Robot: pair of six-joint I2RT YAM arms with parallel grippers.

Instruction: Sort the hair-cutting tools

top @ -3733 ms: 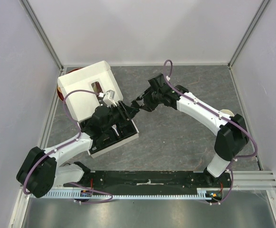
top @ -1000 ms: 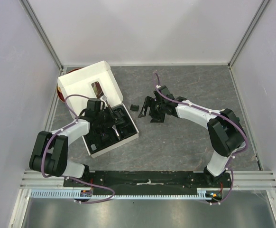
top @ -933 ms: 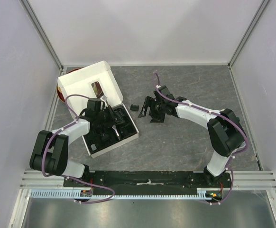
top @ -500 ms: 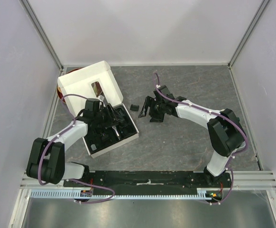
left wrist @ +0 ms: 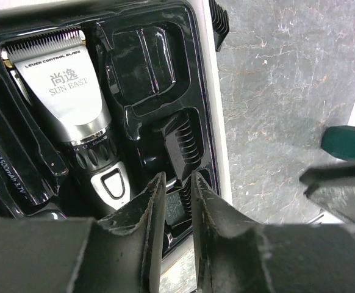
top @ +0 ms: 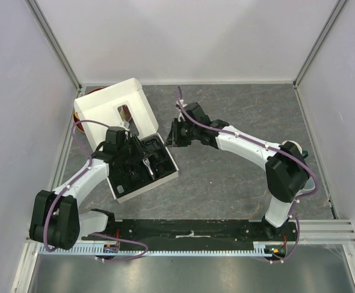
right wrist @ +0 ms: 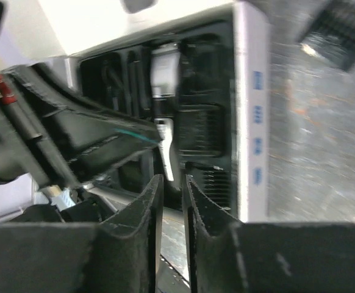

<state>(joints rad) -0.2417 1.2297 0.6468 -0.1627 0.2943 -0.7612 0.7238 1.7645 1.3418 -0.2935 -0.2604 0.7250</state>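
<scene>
Clipper (left wrist: 64,104) in black tray (left wrist: 153,61) of white box (top: 113,113), silver blade end toward top of left wrist view. 1 comb guard (left wrist: 180,143) in slot just right of it; 2nd guard (left wrist: 219,15) loose on table (left wrist: 287,110), just outside box rim. Left gripper (left wrist: 177,180): hangs over tray above slotted guard, jaws a narrow slit apart, nothing clamped. Right gripper (right wrist: 172,180): hovers at box's right side, jaws also barely apart, empty. Right wrist view blurred.
</scene>
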